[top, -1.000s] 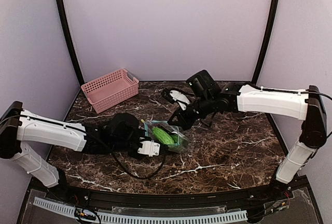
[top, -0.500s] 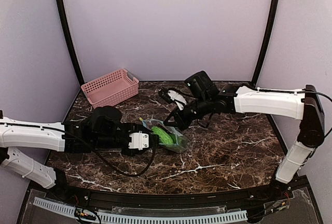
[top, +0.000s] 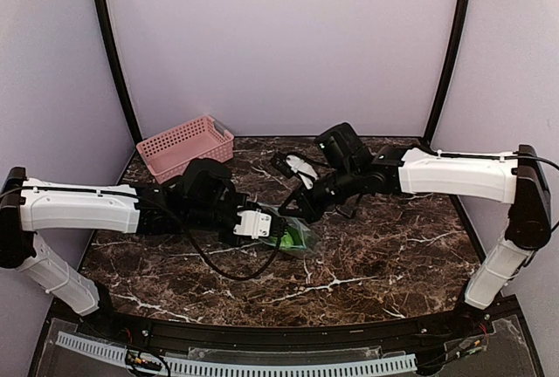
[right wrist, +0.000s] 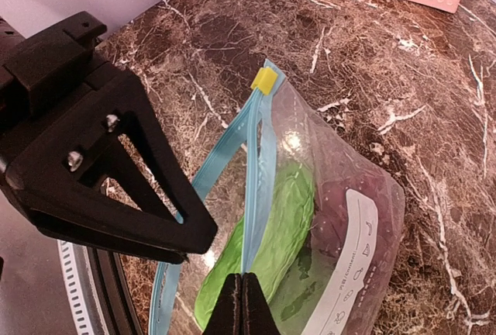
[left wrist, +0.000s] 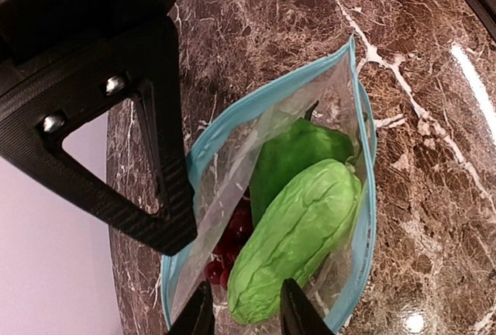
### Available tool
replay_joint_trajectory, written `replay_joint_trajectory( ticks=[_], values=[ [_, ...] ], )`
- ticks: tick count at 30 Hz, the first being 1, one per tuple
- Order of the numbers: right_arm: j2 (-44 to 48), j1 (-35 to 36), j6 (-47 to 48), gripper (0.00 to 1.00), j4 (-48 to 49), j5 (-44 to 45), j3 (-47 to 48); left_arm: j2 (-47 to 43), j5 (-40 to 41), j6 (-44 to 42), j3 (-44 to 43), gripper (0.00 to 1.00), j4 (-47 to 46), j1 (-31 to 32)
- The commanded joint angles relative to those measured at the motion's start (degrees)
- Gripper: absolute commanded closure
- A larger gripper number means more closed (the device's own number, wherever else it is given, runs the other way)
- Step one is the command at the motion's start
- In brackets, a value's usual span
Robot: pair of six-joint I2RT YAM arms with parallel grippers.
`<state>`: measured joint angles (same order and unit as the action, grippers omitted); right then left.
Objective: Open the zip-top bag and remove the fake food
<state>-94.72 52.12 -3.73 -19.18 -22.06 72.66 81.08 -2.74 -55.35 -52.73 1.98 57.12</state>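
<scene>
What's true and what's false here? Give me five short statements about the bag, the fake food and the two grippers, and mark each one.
1. The green piece lies inside the zip-top bag. True.
2. The grapes sit in the pink basket. False: they are in the bag beside the green piece, and the basket stands apart from the bag.
3. The right gripper is shut on the bag's teal zip edge. True.
4. The bag's mouth is zipped shut. False: its two teal strips stand apart in the left wrist view.
5. The left gripper hovers over the basket. False: its fingertips straddle the green piece at the bag's mouth.
</scene>
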Motion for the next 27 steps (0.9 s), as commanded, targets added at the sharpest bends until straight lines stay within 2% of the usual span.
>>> replay_joint_trajectory(
  ticks=[1,6,13,27],
  values=[
    [1.71,0.34,-0.49,1.0,2.46,-0.75,-1.0,2.94,-3.78,-4.37,-3.74,0.71,6.4,-0.43],
    [2.17,0.26,-0.32,1.0,2.65,-0.44,-1.56,6.53,-5.29,-5.88,-6.69,0.68,9.29,-0.43],
    [1.99,0.22,-0.32,1.0,2.83,-0.35,-1.65,10.47,-5.4,-7.42,-9.71,0.53,11.31,-0.43],
    [1.3,0.0,-0.58,1.0,2.92,-0.88,-1.56,17.45,-2.33,-8.43,-14.59,0.49,13.99,-0.34]
  ],
)
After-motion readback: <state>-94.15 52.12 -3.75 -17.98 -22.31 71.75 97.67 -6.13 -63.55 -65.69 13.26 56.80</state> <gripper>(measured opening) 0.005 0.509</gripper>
